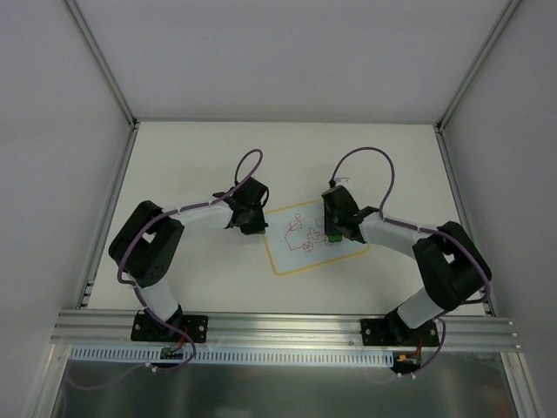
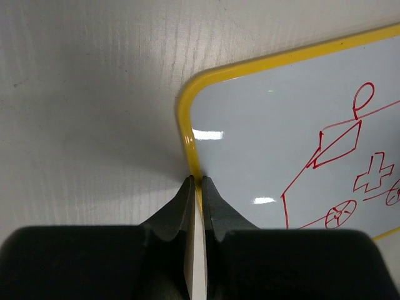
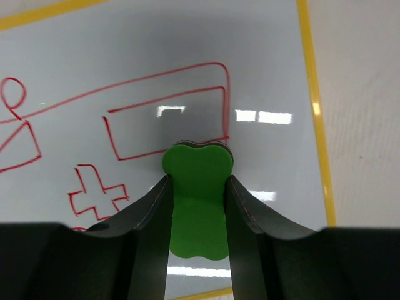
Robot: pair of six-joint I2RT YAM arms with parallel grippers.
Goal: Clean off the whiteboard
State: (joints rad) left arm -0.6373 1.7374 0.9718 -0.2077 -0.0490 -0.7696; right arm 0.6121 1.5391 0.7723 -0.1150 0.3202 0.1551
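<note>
The whiteboard [image 1: 306,252] lies flat mid-table, yellow-bordered, with a red line drawing [image 1: 306,233]. My left gripper [image 1: 252,225] is at its left edge. In the left wrist view the jaws are shut, and the left gripper [image 2: 195,181] has its tips on the yellow border of the whiteboard [image 2: 269,144], near a rounded corner. My right gripper [image 1: 335,233] is over the board's right part, shut on a green eraser block [image 1: 333,237]. In the right wrist view the eraser [image 3: 197,187] sits between the jaws of the right gripper [image 3: 197,178], against the whiteboard [image 3: 269,75] at a red rectangle [image 3: 165,119].
White walls enclose the table on three sides. Aluminium rails run along the left [image 1: 109,209] and right [image 1: 457,200] sides, and a front rail [image 1: 287,324] carries both arm bases. Purple cables loop above each wrist.
</note>
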